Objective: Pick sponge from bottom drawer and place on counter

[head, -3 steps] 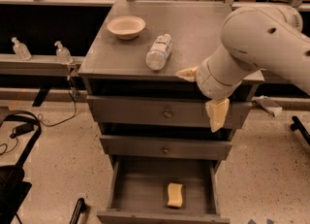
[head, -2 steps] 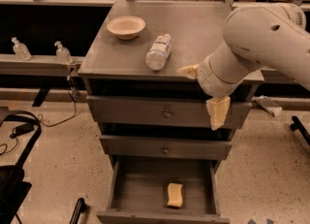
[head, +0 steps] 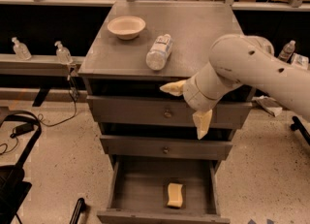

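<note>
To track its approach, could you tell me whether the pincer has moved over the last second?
Yes. The pincer has shifted left and slightly down across the front of the top drawer, nearer its knob. It is open.

The gripper (head: 187, 105) now hangs lower and further left than a second ago, in front of the top drawer (head: 140, 111) instead of near the cabinet's right corner. The arm (head: 252, 68) has dropped and swung left with it, over the right front edge of the counter (head: 193, 29).
</note>
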Robot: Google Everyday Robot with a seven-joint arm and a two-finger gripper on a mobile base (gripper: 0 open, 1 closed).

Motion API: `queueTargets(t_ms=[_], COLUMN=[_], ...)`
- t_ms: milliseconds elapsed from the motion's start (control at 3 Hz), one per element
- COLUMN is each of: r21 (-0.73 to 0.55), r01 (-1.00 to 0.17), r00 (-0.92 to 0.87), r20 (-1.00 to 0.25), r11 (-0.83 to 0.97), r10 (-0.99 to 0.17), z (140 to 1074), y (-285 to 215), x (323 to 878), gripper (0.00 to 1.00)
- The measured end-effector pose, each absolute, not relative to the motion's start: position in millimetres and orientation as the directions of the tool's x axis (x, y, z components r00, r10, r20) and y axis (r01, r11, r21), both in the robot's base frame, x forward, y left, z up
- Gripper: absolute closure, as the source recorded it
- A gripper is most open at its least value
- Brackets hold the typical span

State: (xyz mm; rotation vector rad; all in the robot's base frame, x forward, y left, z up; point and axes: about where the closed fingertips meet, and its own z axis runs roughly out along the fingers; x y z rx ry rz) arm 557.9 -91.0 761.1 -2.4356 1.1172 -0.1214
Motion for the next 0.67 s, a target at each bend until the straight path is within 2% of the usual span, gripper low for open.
queueTargets(t_ms=[333,667], r21=[-0.477,-0.486], r01=[-0.577,-0.512], r00=[0.777,0.822], r20=[-0.071,-0.037], r11=[-0.662,-0.708], r10=[-0.626,-0.569], z=[713.4,707.3], y=[-83.5,-81.2], x=[554.7,554.7], gripper=[0.0,0.0])
